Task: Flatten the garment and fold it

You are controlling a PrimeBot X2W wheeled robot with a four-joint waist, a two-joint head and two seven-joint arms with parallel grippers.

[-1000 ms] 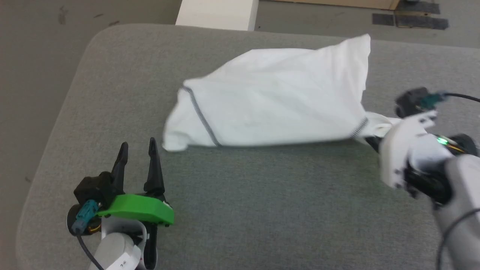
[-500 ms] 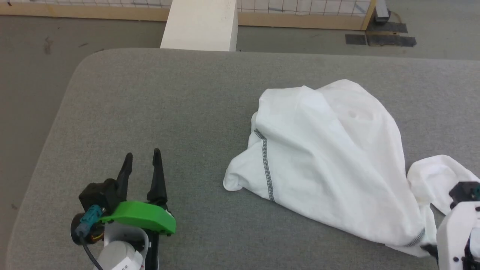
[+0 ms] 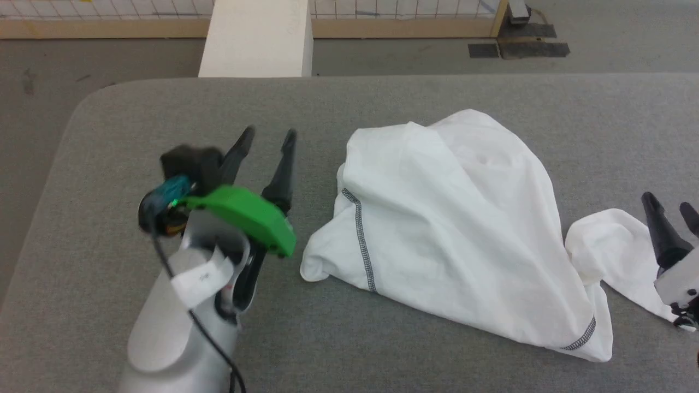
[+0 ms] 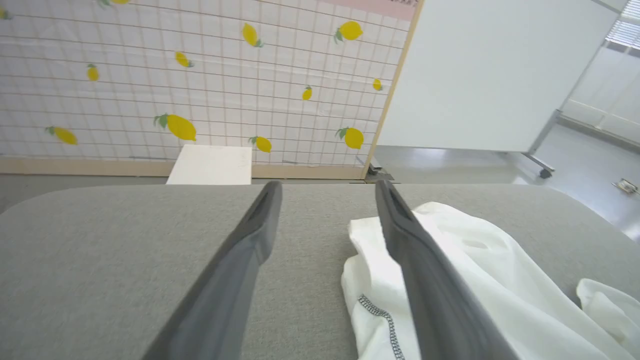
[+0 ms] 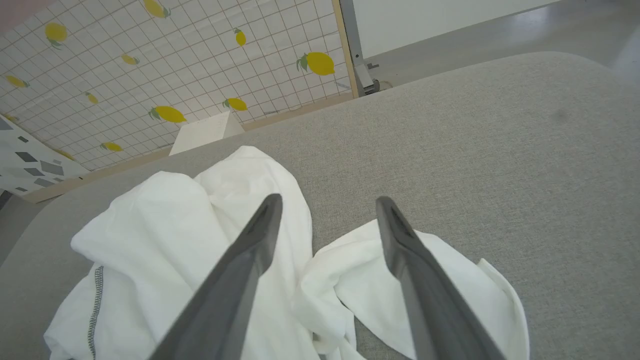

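Shirt (image 3: 453,218): crumpled | my left gripper (image 3: 270,132): wide, its 9 o'clock | my right gripper (image 3: 667,201): wide, its 3 o'clock

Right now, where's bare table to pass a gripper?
Bare: far strip of table between shirt and the edge by the box; near strip in front of the shirt; left end around the left gripper. Crowded: right side, where the shirt's loose end lies by the right gripper.

Left end effector (image 3: 270,132), fingers spread, angled up-right — right end effector (image 3: 667,201), fingers apart, pointing up
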